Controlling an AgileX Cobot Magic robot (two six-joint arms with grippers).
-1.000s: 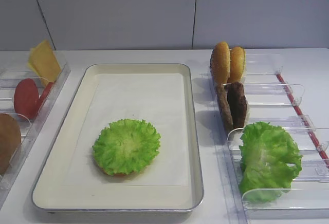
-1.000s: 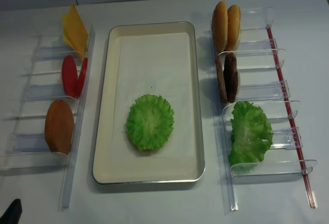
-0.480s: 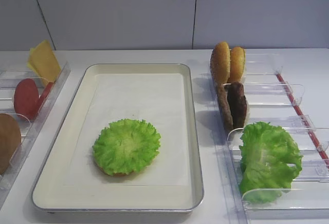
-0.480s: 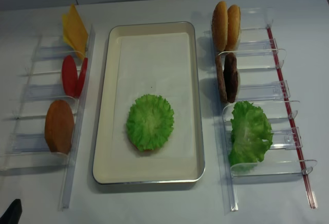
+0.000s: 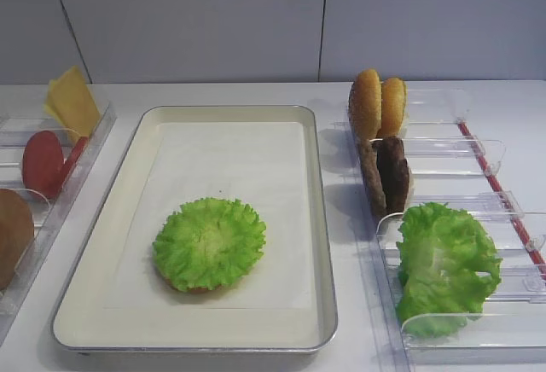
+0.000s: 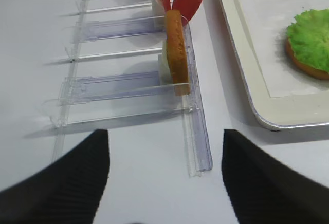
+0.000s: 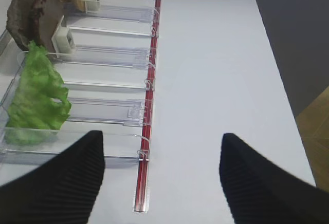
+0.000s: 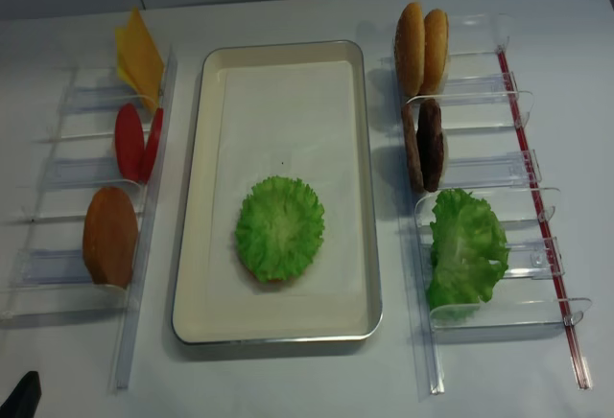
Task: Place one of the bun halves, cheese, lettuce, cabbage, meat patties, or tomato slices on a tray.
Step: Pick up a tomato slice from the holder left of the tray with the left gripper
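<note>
The tomato slices, flat round red discs [image 8: 137, 143], stand on edge in the clear plastic divider bin [image 8: 67, 171] at my left, untouched, while my left hand [image 6: 164, 183] hangs with fingers [image 6: 61, 183] spread and nothing between them over the white worktop [image 8: 288, 380] at that bin's near end. My right hand [image 7: 162, 183] is likewise released, its ribbed black fingers [image 7: 56, 183] apart above the worktop beside the right-hand clear bin [image 7: 103, 106]. Just ahead of my left hand, a golden-brown bun half [image 6: 175, 49] stands upright in its slot, the tomato slices behind it and the thin pale-yellow cheese squares [image 8: 139, 54] farthest off. The cream-coloured rectangular metal tray [image 8: 197, 197] lies between the two bins, its paper liner carrying a round frilly green lettuce leaf [image 8: 280, 226] resting on a bun half. In the right bin, loose green lettuce [image 8: 465, 245] sits nearest, then the dark brown meat patties [image 8: 423, 145], then two more bun halves [image 8: 422, 46].
</note>
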